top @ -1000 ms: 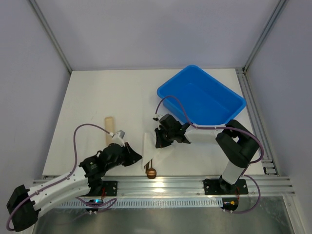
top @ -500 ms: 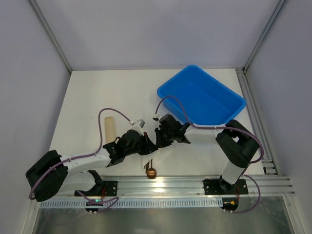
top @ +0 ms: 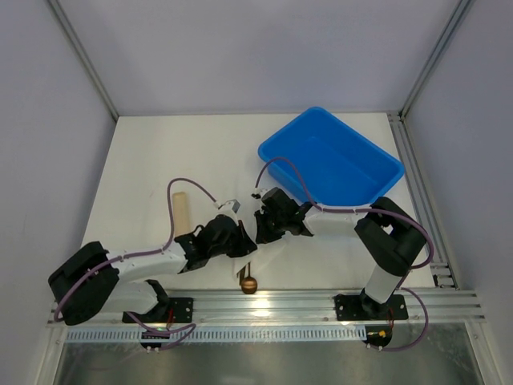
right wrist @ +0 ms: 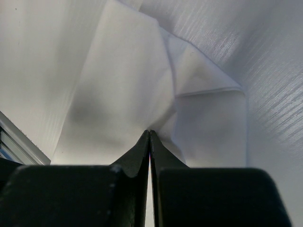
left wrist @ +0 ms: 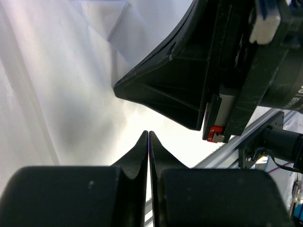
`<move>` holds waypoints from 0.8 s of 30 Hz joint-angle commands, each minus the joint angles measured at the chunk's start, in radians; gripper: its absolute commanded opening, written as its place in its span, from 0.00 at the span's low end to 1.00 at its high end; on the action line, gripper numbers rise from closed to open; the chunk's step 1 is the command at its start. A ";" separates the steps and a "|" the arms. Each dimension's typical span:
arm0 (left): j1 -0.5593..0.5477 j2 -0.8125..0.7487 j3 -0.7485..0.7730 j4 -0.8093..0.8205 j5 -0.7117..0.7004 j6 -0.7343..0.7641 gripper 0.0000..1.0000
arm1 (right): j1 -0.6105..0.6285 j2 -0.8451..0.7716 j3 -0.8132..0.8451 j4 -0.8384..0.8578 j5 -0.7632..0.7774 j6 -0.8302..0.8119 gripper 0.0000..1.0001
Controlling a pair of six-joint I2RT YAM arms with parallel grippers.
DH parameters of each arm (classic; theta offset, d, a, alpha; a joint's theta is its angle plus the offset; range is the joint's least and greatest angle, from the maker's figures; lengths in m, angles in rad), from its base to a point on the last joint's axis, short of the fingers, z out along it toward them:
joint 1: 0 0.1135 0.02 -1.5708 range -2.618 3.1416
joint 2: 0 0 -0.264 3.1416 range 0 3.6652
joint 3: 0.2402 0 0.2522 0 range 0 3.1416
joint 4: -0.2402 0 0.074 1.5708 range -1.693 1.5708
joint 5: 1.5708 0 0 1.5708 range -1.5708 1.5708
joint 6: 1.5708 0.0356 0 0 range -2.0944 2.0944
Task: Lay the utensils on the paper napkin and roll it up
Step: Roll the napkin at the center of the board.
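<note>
The white paper napkin [top: 258,253] lies partly folded near the table's front edge, between the two grippers. It covers the left part of the left wrist view [left wrist: 71,94] and fills the right wrist view [right wrist: 123,90]. The gold-bronze spoon's round bowl [top: 249,284] sticks out from under the napkin's near edge, and part of the spoon's handle shows too. Part of the fork shows beside the spoon's handle. My right gripper [top: 261,230] is shut, and the napkin's creases gather at its tips [right wrist: 149,132]. My left gripper [top: 243,243] is shut, with its tips [left wrist: 148,133] down at the napkin right beside the right gripper [left wrist: 189,90].
A blue plastic bin [top: 329,164] stands at the back right, just behind the right arm. A tan cylinder [top: 181,210] lies on the table behind the left arm. The aluminium rail [top: 272,305] runs along the front edge.
My left arm has swung from the front left across to the napkin and now rests beside the right gripper. The right gripper and the spoon have not moved.
</note>
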 commanded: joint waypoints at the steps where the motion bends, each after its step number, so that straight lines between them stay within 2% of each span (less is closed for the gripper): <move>1: -0.045 -0.055 0.030 -0.049 -0.105 0.020 0.00 | 0.005 0.025 0.011 -0.035 0.064 -0.014 0.04; 4: -0.082 -0.121 0.049 -0.140 -0.153 0.041 0.00 | 0.005 0.035 0.016 -0.035 0.064 -0.012 0.04; 10: -0.183 -0.127 0.150 -0.356 -0.217 0.083 0.01 | 0.005 0.033 0.027 -0.043 0.065 -0.018 0.04; 16: -0.353 -0.055 0.271 -0.561 -0.370 0.071 0.00 | 0.005 0.035 0.022 -0.040 0.067 -0.015 0.04; 24: -0.523 0.102 0.349 -0.646 -0.523 0.046 0.00 | 0.005 0.038 0.014 -0.029 0.059 -0.012 0.04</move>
